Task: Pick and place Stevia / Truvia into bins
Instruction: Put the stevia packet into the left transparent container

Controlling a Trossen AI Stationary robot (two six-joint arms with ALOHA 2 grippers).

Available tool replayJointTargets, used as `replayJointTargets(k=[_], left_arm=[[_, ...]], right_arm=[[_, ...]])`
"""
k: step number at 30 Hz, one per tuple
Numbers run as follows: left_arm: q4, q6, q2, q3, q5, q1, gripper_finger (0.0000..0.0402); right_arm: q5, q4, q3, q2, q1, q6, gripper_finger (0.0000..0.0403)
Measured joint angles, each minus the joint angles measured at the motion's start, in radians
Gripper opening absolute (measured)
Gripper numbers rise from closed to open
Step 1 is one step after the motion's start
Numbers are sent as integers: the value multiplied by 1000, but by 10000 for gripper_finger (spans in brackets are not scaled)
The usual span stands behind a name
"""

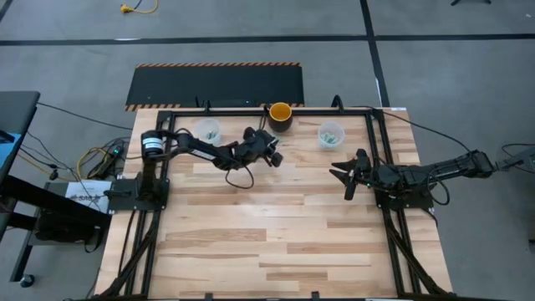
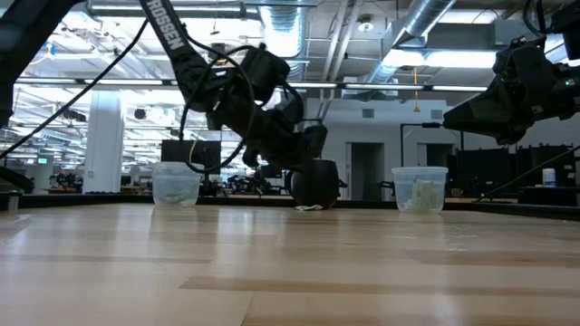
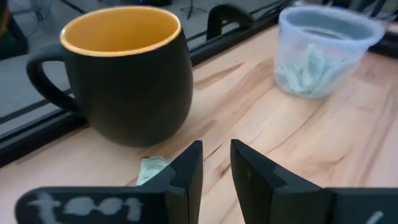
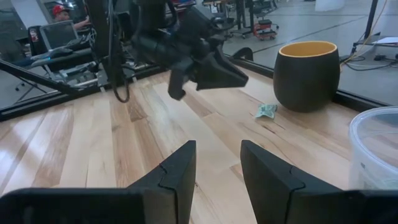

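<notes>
Wooden plank tabletop (image 1: pixel 276 234) mostly bare; left gripper (image 3: pixel 216 163), narrow gap, near light green paper sachet (image 3: pixel 151 168) beside dark yellow-lined mug (image 3: pixel 121 71); right gripper (image 4: pixel 217 163) open, right side.

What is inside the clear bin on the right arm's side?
The clear bin holds a small heap of pale green and white sachets at its bottom, seen through its translucent wall. How many there are cannot be counted, since they overlap.

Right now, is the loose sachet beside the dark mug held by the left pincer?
No. The sachet lies on the table beside the mug, while the left pincer hovers apart from it, holding nothing.
</notes>
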Motion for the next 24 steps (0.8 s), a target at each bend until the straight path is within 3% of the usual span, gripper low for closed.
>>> replayJointTargets(k=[7,12,24], left_arm=[[-64,-2,66,72,-6,-4,71],[-67,-17,65,70,-70,-9,70],[-156,-78,65,74,-74,-7,70]], right_arm=[[0,0,0,0,0,0,121],[0,0,0,0,0,0,121],[-1,0,0,0,0,0,121]])
